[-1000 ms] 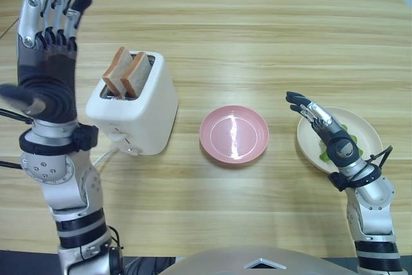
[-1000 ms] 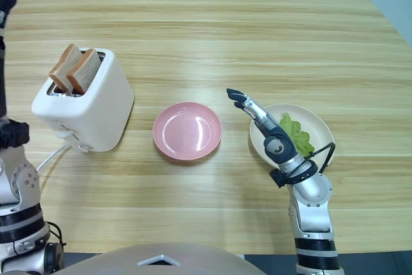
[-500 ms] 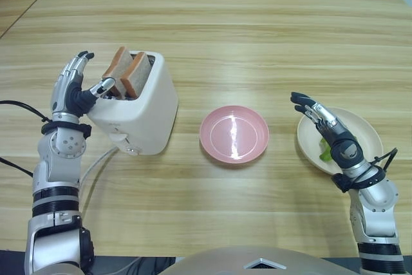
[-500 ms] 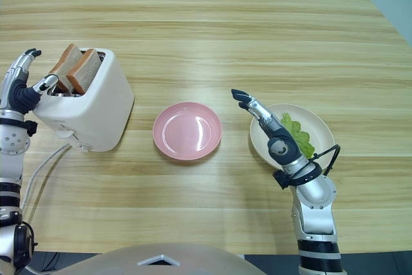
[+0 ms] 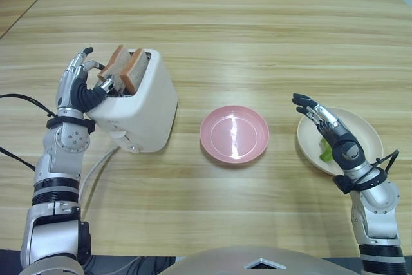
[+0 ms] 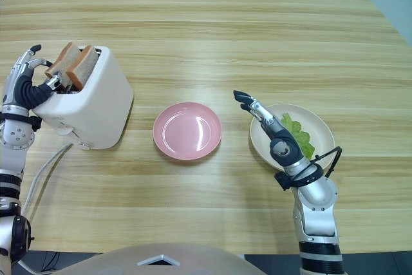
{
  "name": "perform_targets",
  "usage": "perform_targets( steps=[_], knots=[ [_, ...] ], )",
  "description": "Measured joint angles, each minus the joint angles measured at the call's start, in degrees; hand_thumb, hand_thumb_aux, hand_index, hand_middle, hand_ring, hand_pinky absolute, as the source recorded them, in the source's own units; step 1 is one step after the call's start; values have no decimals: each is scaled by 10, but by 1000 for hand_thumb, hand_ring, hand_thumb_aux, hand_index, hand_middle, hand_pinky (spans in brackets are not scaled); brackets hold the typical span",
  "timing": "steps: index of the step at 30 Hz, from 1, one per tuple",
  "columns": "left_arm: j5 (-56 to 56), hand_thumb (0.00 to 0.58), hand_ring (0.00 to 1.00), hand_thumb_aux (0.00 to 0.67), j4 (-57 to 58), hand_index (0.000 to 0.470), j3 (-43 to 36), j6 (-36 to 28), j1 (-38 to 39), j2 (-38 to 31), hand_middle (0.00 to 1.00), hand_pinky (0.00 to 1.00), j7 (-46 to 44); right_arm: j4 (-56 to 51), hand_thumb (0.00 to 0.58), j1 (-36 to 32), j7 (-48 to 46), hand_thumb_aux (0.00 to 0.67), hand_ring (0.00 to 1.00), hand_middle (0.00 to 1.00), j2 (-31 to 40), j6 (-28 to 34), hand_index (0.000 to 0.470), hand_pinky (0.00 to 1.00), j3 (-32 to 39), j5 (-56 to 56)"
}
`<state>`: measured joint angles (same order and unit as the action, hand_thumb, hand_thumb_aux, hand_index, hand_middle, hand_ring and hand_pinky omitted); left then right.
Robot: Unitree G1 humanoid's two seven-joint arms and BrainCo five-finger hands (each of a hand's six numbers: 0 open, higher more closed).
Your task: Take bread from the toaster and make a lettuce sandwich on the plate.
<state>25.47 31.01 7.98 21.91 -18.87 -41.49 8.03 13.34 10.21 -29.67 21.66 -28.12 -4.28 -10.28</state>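
Left hand [image 5: 78,89] open around the outer bread slice [image 5: 114,61] standing in the white toaster [image 5: 145,111], second slice [image 5: 133,72] beside it, pink plate [image 5: 234,134] mid-desk [image 5: 257,43] — right hand [image 5: 331,130] fingers straight and apart, holding nothing, over the cream plate [image 6: 322,127] with lettuce [image 6: 297,134]

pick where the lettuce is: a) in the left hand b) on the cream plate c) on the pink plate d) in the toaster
b, the lettuce lies on the cream plate at the right side of the table.
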Motion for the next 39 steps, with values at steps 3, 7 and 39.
perform_targets(
  steps=[3,7,39],
  knots=[
    [-10,580,0,670,-5,470,-3,1,2,0,0,0,-4,0,0,0,0,0,0,0,0,0,0,0,0,0],
    [-33,580,0,670,-13,470,-2,2,6,1,0,0,-16,-1,0,0,0,0,0,0,0,0,0,0,0,0],
    [-209,580,1000,670,-190,470,116,-10,-7,22,1000,1000,-65,-10,0,0,0,0,0,0,0,0,0,0,0,-5]
  ],
)
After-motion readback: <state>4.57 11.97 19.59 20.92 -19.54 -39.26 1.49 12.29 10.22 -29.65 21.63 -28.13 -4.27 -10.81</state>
